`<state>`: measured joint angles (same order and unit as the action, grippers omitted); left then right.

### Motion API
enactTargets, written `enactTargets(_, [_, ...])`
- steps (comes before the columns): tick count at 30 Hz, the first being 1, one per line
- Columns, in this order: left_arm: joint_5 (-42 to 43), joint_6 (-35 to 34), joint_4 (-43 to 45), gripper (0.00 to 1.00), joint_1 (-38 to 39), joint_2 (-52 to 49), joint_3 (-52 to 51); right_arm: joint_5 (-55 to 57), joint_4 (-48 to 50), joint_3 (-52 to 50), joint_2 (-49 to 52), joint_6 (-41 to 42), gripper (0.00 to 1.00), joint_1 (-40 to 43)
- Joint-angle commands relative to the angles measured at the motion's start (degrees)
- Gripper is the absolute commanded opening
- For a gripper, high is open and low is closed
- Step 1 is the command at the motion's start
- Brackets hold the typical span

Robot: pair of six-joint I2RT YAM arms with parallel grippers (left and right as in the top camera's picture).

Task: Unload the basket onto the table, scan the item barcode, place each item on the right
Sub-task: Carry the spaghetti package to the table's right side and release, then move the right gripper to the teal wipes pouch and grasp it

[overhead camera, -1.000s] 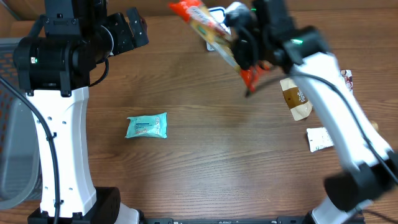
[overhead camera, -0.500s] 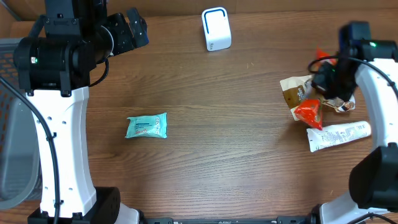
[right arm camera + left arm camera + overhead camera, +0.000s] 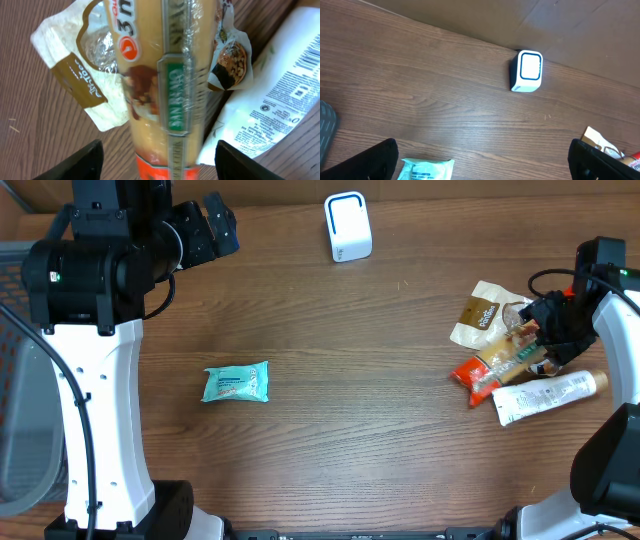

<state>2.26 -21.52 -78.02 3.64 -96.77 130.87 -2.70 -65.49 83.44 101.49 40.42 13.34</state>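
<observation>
Right gripper (image 3: 165, 157) spread, straddling orange snack packet (image 3: 500, 365) on right-hand pile. Left gripper (image 3: 487, 162) wide, empty. Likely set-down step. Next calls for carrying teal packet (image 3: 236, 383) to scanner (image 3: 348, 226).

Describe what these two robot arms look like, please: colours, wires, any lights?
Both arms match. The left arm and right arm have smooth white links joined by chunky black round joint housings. Thin black cables run along the outside. A small green light glows on a joint of each. The left gripper and right gripper are black, each with two dark fingers.
</observation>
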Motion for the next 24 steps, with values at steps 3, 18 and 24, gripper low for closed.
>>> enactTargets(3, [-0.57,-0.79,0.20,1.00,-0.15,-0.35,0.37,-7.56,-0.79,2.47,-2.38,-8.44,0.74,-0.17])
enactTargets(18, [-0.57,-0.79,0.20,1.00,-0.15,-0.35,0.37,-22.73,11.19,9.51,-1.64,-22.58,0.80,-27.45])
enactTargets(24, [-0.57,-0.79,0.20,1.00,-0.15,-0.35,0.37,-22.67,25.24,9.51,7.50,-24.04,0.71,-43.08])
